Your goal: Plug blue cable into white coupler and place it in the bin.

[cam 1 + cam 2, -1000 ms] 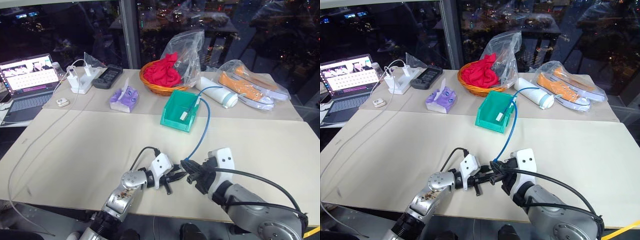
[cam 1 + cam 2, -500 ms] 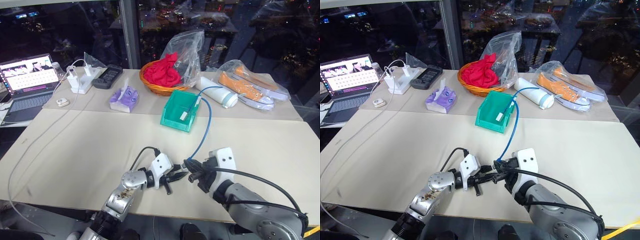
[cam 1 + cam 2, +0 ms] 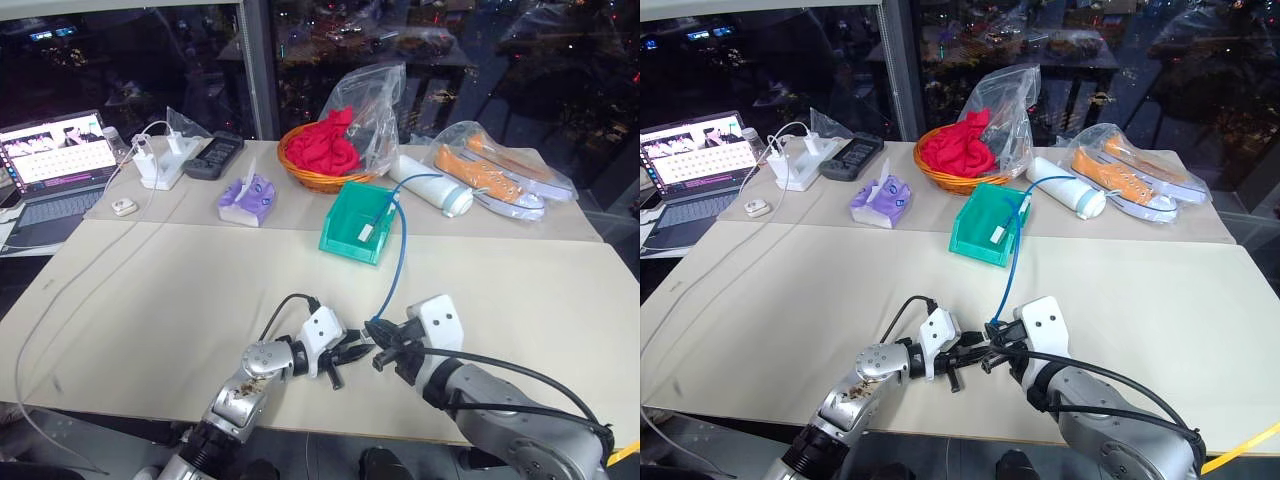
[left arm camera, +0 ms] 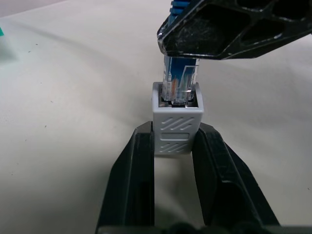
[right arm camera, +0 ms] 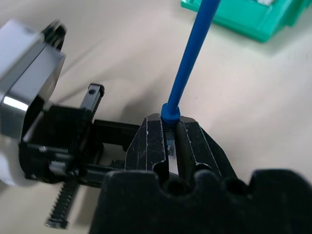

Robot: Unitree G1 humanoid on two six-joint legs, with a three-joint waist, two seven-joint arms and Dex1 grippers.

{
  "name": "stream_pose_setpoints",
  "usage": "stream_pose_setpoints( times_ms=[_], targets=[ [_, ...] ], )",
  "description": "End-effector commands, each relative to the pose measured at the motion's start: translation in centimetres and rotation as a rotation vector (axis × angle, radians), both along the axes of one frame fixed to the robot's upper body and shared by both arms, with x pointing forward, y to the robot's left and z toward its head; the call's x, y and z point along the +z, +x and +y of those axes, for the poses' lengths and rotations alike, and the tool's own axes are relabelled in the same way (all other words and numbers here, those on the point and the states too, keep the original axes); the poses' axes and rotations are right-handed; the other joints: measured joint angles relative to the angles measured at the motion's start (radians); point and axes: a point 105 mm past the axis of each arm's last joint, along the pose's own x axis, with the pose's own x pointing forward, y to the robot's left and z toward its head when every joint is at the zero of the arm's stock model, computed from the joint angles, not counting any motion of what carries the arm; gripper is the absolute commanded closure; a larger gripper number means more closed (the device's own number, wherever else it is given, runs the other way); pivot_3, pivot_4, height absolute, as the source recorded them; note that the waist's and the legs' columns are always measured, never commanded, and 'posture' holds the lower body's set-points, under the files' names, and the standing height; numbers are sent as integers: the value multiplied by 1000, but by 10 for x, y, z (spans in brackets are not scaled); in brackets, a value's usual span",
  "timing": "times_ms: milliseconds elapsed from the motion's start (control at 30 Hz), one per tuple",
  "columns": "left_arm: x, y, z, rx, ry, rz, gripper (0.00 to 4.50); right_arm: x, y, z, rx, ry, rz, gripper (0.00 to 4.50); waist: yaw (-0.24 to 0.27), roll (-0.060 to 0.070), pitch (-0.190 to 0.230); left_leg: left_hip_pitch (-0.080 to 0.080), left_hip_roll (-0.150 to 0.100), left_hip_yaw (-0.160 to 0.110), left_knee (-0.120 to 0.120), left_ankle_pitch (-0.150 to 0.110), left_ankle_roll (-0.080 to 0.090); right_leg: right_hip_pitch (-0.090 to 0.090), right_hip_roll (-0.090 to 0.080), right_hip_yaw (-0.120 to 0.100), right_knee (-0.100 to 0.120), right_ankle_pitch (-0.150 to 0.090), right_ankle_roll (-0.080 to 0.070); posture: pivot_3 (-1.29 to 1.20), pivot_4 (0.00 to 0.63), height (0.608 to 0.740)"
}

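My left gripper point(image 4: 175, 136) is shut on the small white coupler point(image 4: 176, 127), holding it by its sides just above the table. The blue cable's clear-and-blue plug point(image 4: 179, 83) sits in the coupler's open socket. Whether it is fully seated I cannot tell. My right gripper point(image 5: 170, 127) is shut on the blue cable point(image 5: 187, 63) just behind that plug. The two grippers meet tip to tip near the table's front edge point(image 3: 365, 342). From there the cable point(image 3: 401, 262) rises and runs back past the right side of the teal-green bin point(image 3: 345, 215), which stands mid-table.
Behind the bin stand a wicker basket of red cloth point(image 3: 325, 150), a white tube point(image 3: 432, 186) and bagged orange shoes point(image 3: 495, 172). At the back left are a purple tissue pack point(image 3: 248, 197), a white charger point(image 3: 152, 165) with its long cord, and a laptop point(image 3: 55, 165).
My right wrist has rolled a little while keeping the plug at the coupler. The left gripper has stayed in place.
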Motion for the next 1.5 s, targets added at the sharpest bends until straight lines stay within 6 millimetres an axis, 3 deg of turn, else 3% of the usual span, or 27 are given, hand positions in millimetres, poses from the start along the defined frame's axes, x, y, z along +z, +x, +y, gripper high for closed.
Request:
stream_pose_setpoints(
  times_ms=[33,233,533,800,1000,1500],
  targets=[
    [-3,-3,-3,0,-30,66,3875,-9,0,0,18,-21,-29,4500,1,0,-1,0,0,0,0,0,0,0,0,0,0,0,0,0,150,723],
    [5,-1,-5,1,-69,98,3875,-21,7,-6,-15,-50,-99,4500,1,0,-3,1,0,0,0,0,0,2,0,0,-1,0,0,0,150,723],
    [5,-2,-4,-14,-27,58,3875,-52,1,11,89,-121,-14,4500,-8,0,-3,15,0,0,-4,-2,2,14,1,0,-2,-3,1,0,150,723],
    [3,-3,-4,-23,10,-6,3875,-47,4,12,74,-41,51,4500,-17,-1,-4,18,1,0,-9,-1,2,20,1,1,-2,-9,6,0,150,723],
    [4,-3,-4,-17,9,-14,3875,-67,-5,15,82,-32,145,4500,-18,-1,-4,18,1,0,-10,-1,2,21,1,0,-2,-10,6,0,150,723],
    [10,1,0,13,-16,4,3875,-88,-15,30,102,21,143,4500,-25,0,-8,25,1,0,-14,-2,2,26,1,0,-3,-16,6,0,150,723]
  ],
)
